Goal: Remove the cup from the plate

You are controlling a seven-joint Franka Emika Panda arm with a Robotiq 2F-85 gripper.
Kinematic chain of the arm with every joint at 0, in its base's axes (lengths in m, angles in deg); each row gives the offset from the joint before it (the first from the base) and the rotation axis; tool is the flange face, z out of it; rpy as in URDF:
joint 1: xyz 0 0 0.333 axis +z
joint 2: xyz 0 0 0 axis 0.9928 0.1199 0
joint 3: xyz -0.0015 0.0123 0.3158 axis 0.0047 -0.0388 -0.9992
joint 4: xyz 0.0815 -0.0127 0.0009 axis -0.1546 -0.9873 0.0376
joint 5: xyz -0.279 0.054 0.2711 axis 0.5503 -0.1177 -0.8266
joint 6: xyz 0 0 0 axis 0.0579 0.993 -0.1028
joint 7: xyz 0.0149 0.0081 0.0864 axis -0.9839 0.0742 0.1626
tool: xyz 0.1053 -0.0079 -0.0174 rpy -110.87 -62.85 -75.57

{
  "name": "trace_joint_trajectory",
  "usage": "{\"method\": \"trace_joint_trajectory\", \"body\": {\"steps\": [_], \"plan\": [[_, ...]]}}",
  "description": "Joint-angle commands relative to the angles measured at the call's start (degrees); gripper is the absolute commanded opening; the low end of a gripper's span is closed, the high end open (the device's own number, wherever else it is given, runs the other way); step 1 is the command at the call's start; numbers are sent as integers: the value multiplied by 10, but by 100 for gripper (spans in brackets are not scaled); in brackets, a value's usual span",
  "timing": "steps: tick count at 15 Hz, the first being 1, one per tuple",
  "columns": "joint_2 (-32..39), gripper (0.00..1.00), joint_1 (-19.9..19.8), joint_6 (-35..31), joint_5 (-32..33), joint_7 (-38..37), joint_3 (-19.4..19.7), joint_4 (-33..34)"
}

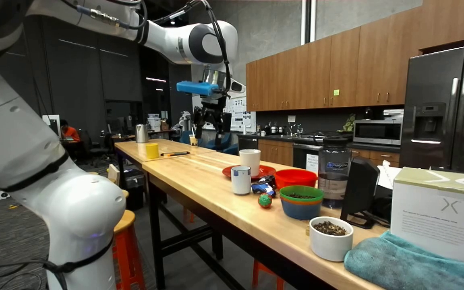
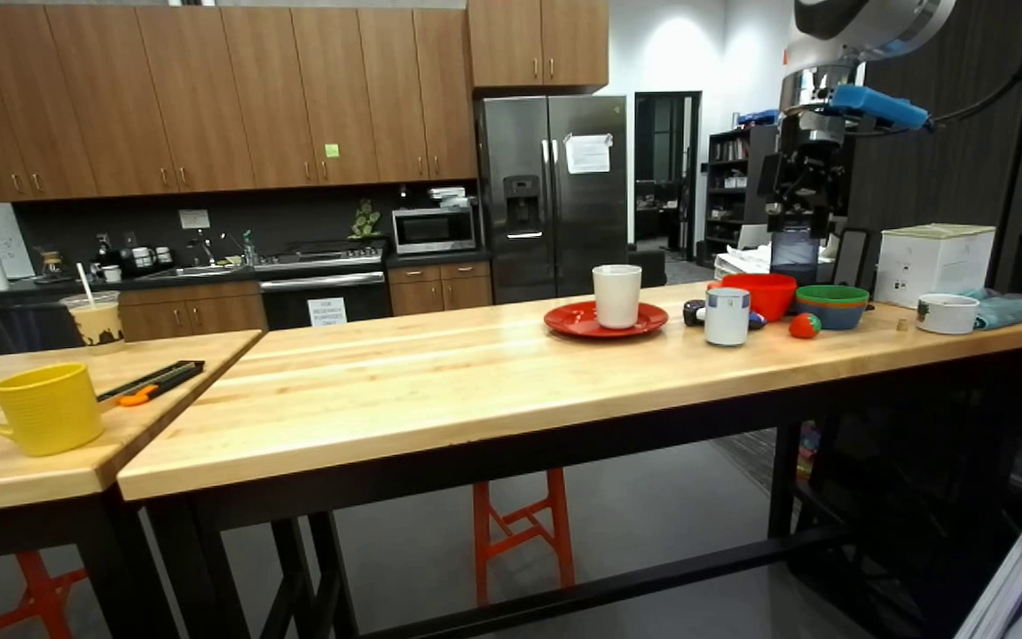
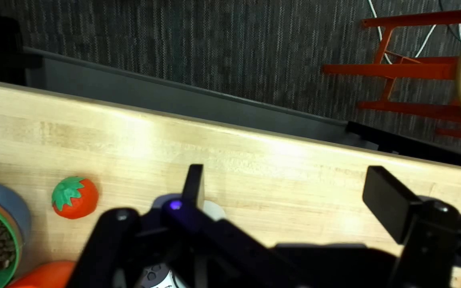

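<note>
In an exterior view, my claw (image 1: 208, 136) hangs in the air, higher than the red plate (image 1: 228, 172) and to its left in the picture. The white cup (image 1: 249, 161) stands upright on the plate, lower than my claw and well apart from it. A tumbler with blue patches (image 1: 241, 182) stands near the plate, on the side toward the camera.

In an exterior view, I see my claw (image 2: 797, 222) above and to the right of the plate (image 2: 569, 322); the cup (image 2: 617, 297) is upright on the plate, down and left from my claw. A red bowl (image 2: 770, 298) stands to the plate's right.

In the wrist view, my fingers (image 3: 388, 204) are spread wide and hold nothing; the table (image 3: 286, 192) shows between them.
</note>
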Motion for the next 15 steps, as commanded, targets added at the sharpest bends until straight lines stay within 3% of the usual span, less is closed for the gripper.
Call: {"method": "trace_joint_trajectory", "body": {"steps": [1,8,15], "plan": [[2,100,-14,1,-7,8,-11,1],[-11,100,2,11,-32,53,-19,8],[9,100,40,-34,-90,53,-80,8]]}}
